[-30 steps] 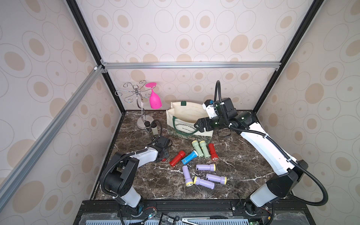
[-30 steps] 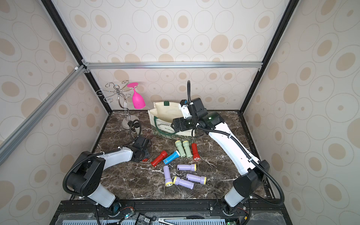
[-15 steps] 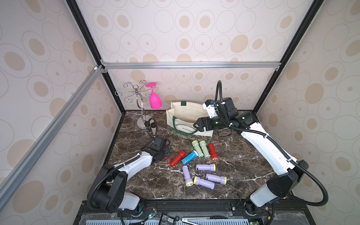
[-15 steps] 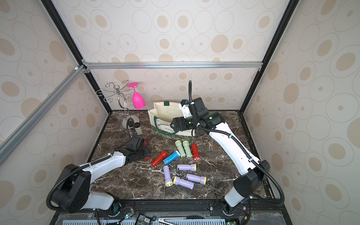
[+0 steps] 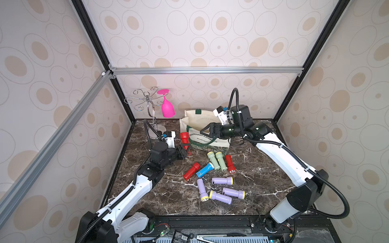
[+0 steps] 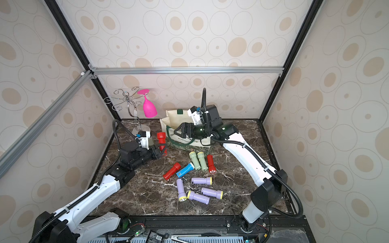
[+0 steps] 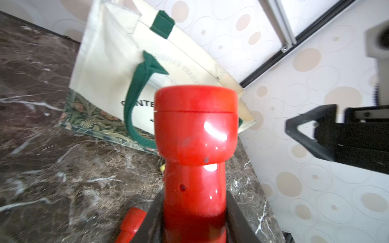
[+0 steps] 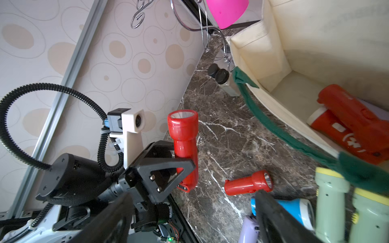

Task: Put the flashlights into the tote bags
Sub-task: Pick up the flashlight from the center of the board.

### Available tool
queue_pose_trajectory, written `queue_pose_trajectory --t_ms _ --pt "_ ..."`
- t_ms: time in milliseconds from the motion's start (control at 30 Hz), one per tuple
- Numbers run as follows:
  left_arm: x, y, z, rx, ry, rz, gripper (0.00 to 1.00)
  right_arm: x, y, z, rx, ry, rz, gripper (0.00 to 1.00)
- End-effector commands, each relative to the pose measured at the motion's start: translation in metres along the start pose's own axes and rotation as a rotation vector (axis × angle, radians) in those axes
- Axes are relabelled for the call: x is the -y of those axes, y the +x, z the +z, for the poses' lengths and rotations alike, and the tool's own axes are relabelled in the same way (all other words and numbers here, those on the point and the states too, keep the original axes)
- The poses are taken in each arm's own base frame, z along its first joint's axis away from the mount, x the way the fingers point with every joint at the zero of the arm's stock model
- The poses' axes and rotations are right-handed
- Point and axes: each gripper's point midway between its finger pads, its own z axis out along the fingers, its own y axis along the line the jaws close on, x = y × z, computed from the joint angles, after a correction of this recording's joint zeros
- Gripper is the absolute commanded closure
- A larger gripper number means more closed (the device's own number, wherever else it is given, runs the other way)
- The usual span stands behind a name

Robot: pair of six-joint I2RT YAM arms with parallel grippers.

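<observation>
Flashlights point(image 5: 222, 180), nine by my count, lie loose across the near counter point(image 5: 263, 168). Left of them, the left hand point(image 5: 185, 150), clamped on a red flashlight point(image 5: 184, 137), has raised it upright off the marble. It now stands just beside the tote bag point(image 5: 202, 121) by the far wall. The right hand point(image 5: 203, 132) hovers at the bag's mouth with its jaws apart. A handover to the right hand likely comes next.

From the lower left, the left arm reaches to the middle, its left gripper point(image 5: 186, 149) squeezing a red flashlight point(image 5: 184, 136). From the lower right, the right gripper point(image 5: 204, 133) points left, jaws wide apart.
</observation>
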Motion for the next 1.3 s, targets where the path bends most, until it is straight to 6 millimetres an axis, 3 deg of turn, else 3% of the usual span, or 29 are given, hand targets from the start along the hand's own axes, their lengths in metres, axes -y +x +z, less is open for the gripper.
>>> queue_pose_trajectory --t_ms 0,300,500,900,1267 --pt "0.039 -0.013 -0.002 0.046 0.175 0.019 0.87 -0.012 0.002 0.024 -0.049 -0.100 0.022 0.09" --pt "0.052 -0.012 0.002 0.032 0.252 0.004 0.85 -0.014 0.003 0.058 -0.089 -0.084 0.016 0.10" --pt "0.053 -0.009 0.005 0.015 0.261 0.009 0.86 -0.025 -0.001 0.068 -0.086 -0.131 0.013 0.16" --pt "0.054 -0.009 0.010 0.006 0.270 0.015 0.86 -0.020 0.007 0.081 -0.120 -0.106 0.008 0.38" --pt "0.047 -0.009 0.015 0.001 0.231 0.016 0.83 -0.022 -0.002 0.074 -0.097 -0.071 -0.063 0.73"
